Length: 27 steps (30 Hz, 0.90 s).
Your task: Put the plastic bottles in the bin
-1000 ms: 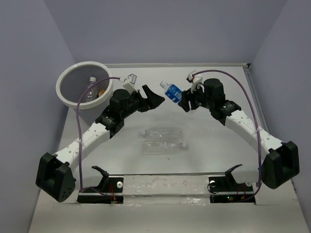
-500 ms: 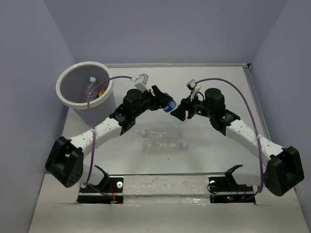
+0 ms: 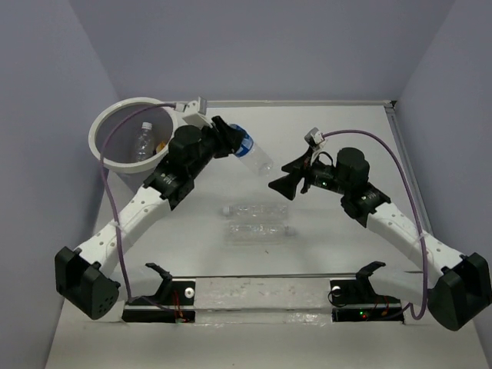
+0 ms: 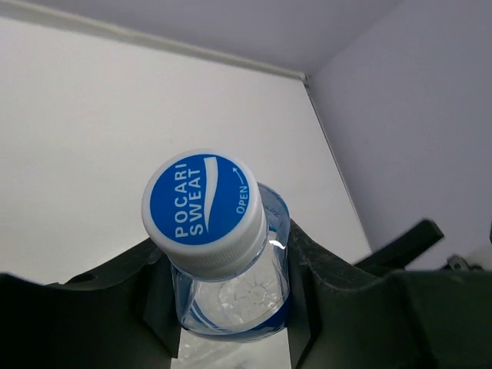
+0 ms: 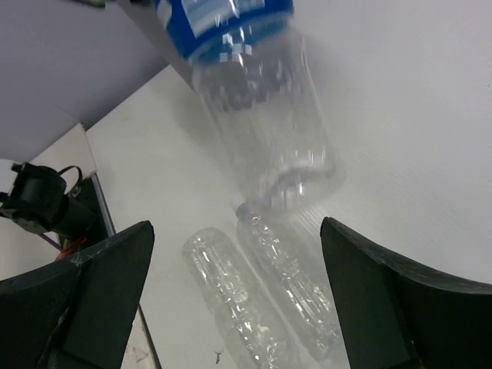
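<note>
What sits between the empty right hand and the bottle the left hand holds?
Nothing; the top view shows only bare table between right hand and bottle.

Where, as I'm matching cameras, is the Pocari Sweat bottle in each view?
Top external: Pocari Sweat bottle upper centre, in the left hand, right of the bin.
Left wrist: centre, cap facing the camera.
Right wrist: top centre, clear base downward.
Shared landmark: two clear bottles lying side by side, top external and right wrist.
</note>
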Available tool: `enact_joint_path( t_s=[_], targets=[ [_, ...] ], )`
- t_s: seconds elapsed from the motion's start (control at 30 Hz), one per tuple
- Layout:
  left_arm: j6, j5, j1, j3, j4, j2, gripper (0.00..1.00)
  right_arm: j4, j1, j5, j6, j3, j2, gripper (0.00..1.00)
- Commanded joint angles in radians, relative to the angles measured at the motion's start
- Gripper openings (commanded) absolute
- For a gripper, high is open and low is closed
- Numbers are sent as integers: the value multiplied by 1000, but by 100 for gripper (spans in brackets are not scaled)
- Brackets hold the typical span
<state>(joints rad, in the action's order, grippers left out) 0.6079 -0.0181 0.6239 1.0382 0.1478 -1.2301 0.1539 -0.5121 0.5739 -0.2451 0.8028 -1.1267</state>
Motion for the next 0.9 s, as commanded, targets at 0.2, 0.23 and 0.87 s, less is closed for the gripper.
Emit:
enact_joint_path(
  t_s=[0.2,0.23,0.87],
  targets=[
    [-198,-170,-400,330,-355,199,14,58,-22,67,-39,-109,146,94],
    [-209,-212,-424,341,-367,199,14,58,-22,69,-39,-109,148,94],
    [-220,-341,-676,223,-277,161,78,-27,-54,34,21,-91,28,94]
  ],
)
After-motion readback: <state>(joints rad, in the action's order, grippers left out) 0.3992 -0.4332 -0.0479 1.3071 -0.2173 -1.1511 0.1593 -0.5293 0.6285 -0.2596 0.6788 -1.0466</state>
